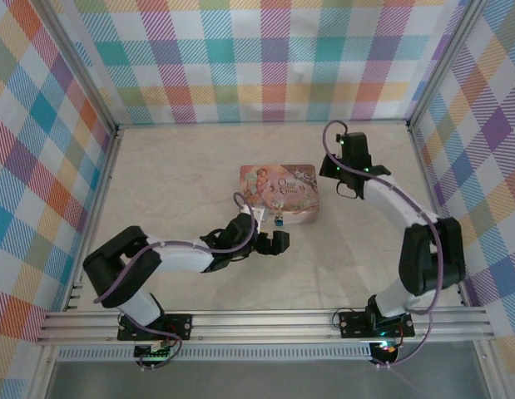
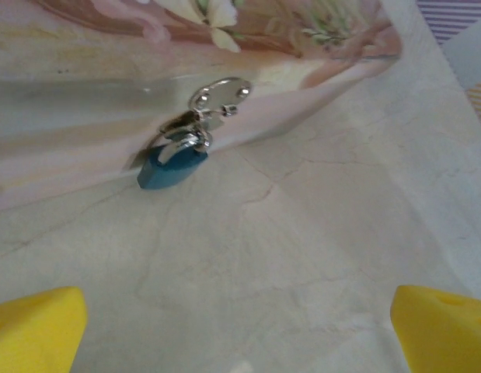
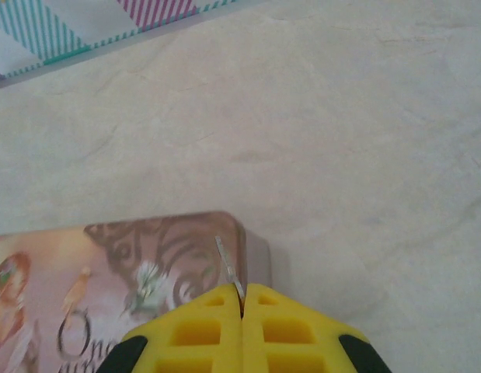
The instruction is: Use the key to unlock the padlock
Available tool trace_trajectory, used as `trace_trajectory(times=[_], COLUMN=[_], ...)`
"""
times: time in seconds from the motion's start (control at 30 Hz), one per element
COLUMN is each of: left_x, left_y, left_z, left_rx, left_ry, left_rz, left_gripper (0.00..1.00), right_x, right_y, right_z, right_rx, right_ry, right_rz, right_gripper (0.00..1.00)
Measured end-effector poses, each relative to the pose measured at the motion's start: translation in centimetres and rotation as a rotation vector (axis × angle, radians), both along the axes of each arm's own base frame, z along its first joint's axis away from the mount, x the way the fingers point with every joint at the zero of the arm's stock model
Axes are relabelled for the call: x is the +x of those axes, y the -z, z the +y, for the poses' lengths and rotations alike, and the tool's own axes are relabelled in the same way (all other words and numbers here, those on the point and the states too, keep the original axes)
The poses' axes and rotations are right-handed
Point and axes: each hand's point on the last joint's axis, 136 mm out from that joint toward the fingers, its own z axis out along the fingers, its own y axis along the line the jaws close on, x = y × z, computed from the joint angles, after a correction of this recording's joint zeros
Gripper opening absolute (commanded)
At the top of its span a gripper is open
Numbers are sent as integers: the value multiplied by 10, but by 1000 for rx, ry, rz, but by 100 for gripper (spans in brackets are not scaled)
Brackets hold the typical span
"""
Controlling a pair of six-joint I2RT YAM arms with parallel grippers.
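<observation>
Padlock (image 2: 172,167): small, blue-bodied, with a shiny curved shackle. It hangs from a silvery hasp (image 2: 217,97) on the side of a glossy pink illustrated tin (image 2: 69,116), ahead of the left gripper (image 2: 240,326), whose yellow fingers (image 2: 34,330) are spread wide and empty. The right gripper (image 3: 242,291) is pressed together, pinching the key (image 3: 227,264), a thin grey metal sliver poking out over the tin's rounded corner. The padlock looks locked; bringing the key over, inserting it and turning it are left to do. The desk (image 2: 341,233) is pale, smooth and marbled.

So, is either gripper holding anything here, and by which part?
The right gripper pinches the key by one end, tip sticking out. The left gripper is open, holding nothing.
</observation>
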Motion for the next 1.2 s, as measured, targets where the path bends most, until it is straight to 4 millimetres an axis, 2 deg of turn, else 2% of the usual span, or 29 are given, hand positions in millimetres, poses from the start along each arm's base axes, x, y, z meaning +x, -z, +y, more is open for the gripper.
trace_trajectory(times=[0.2,0.33,0.43,0.63,0.83,0.93,1.1,1.2], left_x=[10,12,18,28,26,25,29,35], left_y=[16,25,25,24,21,16,8,7], left_z=[-12,-21,-26,-35,-50,-54,-55,-50], left_rx=[27,35,29,4,-44,-87,-167,-207], left_ry=[-2,7,1,-2,58,93,113,107], left_rz=[-107,-163,-206,-278,-287,-278,-243,-212], left_gripper=[100,100,100,100,87,86,81,82], right_x=[41,56,65,67,62,57,56,55], right_y=[20,35,42,48,56,65,65,65], right_z=[6,9,11,17,22,22,25,25], right_rx=[-28,-44,-50,-36,-17,-15,-8,-7], right_ry=[-5,-12,-20,-42,-65,-71,-80,-80], right_rz=[15,35,43,57,70,81,66,59], right_gripper=[0,0,0,0,0,0,0,0])
